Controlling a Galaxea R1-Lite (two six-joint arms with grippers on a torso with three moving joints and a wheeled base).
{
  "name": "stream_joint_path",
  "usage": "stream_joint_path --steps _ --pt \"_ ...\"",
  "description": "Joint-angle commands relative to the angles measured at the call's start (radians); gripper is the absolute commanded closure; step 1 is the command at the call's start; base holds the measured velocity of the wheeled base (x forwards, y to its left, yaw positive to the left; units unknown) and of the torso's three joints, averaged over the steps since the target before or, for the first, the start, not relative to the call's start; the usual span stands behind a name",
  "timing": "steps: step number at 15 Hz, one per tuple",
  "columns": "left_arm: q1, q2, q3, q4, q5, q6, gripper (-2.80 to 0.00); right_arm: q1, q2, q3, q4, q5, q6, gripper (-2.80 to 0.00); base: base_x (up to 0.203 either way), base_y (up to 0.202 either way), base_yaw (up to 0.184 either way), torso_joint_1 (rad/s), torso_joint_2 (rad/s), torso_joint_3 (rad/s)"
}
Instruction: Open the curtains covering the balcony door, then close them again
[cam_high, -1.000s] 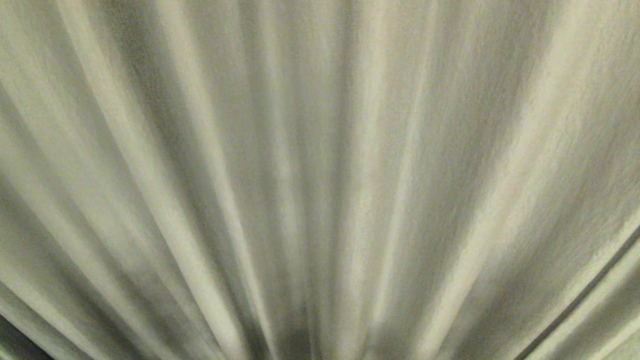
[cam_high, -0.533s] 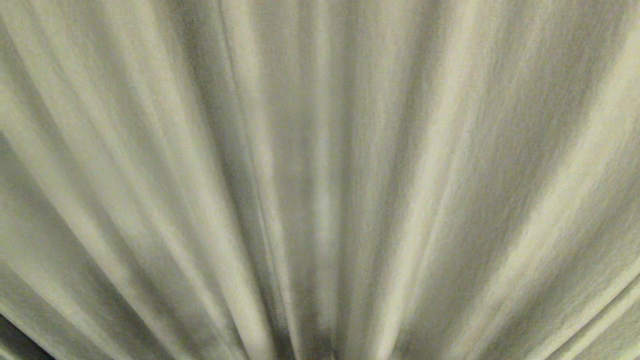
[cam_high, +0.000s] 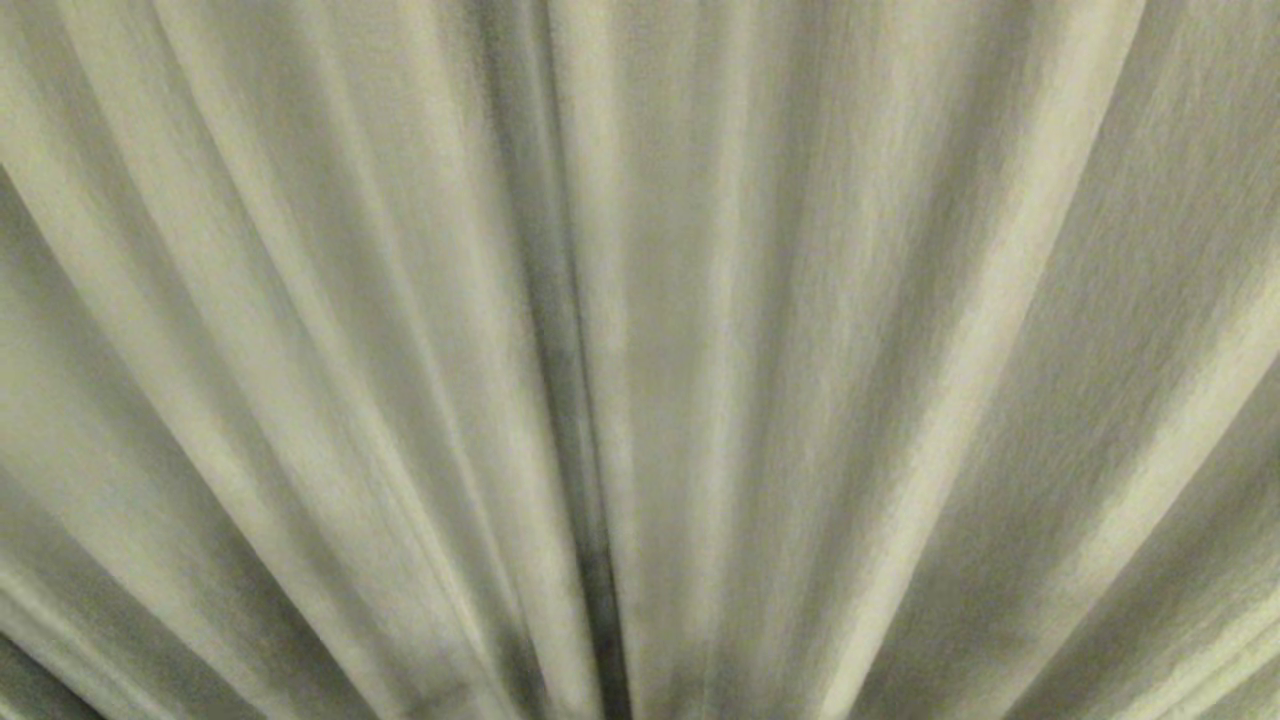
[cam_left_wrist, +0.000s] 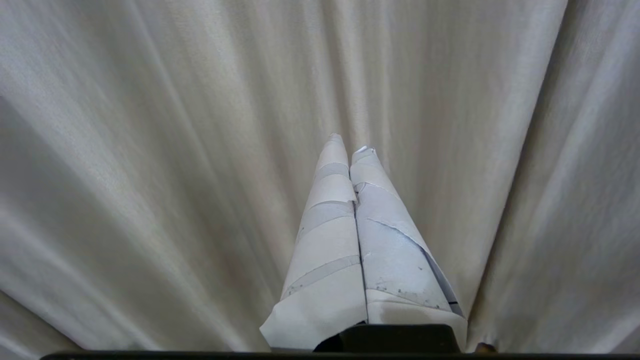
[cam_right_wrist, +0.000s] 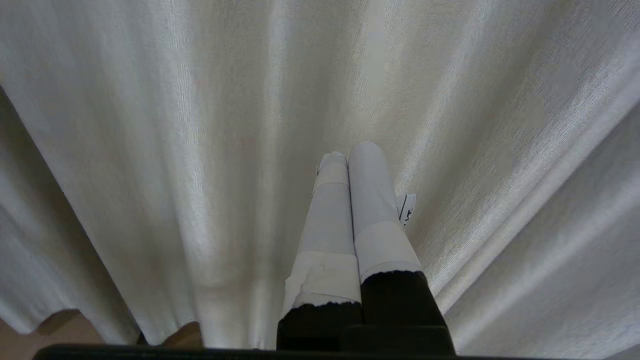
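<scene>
Cream-beige fabric across every view, wall to wall: the curtains (cam_high: 800, 360), drawn and filling the whole head view. Long pleats fanning out from six o'clock toward the top edge, pale ridges alternating with grey-shadowed folds. One darker, narrow fold line running from twelve o'clock, slightly left of centre, down to six o'clock (cam_high: 565, 350); whether a seam between two panels or just a deep pleat, cannot tell. Fine woven texture clearest on the ridges toward three o'clock. Nothing of a door visible behind the cloth.

Left wrist view: left gripper (cam_left_wrist: 350, 145) rising from six o'clock, pointed at the pleated cloth (cam_left_wrist: 150, 150), jaws wrapped in white tape and pressed fully together, nothing between them. Tips close in front of the fabric; contact or a small gap, cannot tell.

Right wrist view: right gripper (cam_right_wrist: 350, 152) likewise from six o'clock, white-wrapped jaws with black bases, closed flush against each other, holding nothing. Curtain cloth (cam_right_wrist: 175, 125) brighter here, weave plainly visible. Hem of the fabric ending near seven o'clock, with a strip of brownish floor (cam_right_wrist: 60, 327) below it
</scene>
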Motion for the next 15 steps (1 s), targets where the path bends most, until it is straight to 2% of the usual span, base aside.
stream_joint_path --steps 1,7,15 --pt "0.000 -0.003 0.000 0.000 0.000 0.001 0.00 0.000 0.002 0.000 0.000 0.001 -0.002 0.00 0.000 0.000 0.000 0.000 0.00 0.000" --pt "0.000 -0.003 0.000 0.000 0.000 -0.001 0.00 0.000 0.002 0.000 0.000 0.001 -0.002 0.00 0.021 -0.024 0.000 -0.001 0.00 0.001" --pt "0.000 -0.003 0.000 0.000 0.000 0.001 0.00 0.000 0.002 0.000 0.000 0.001 -0.002 0.00 0.187 -0.184 0.000 0.007 0.00 -0.001"
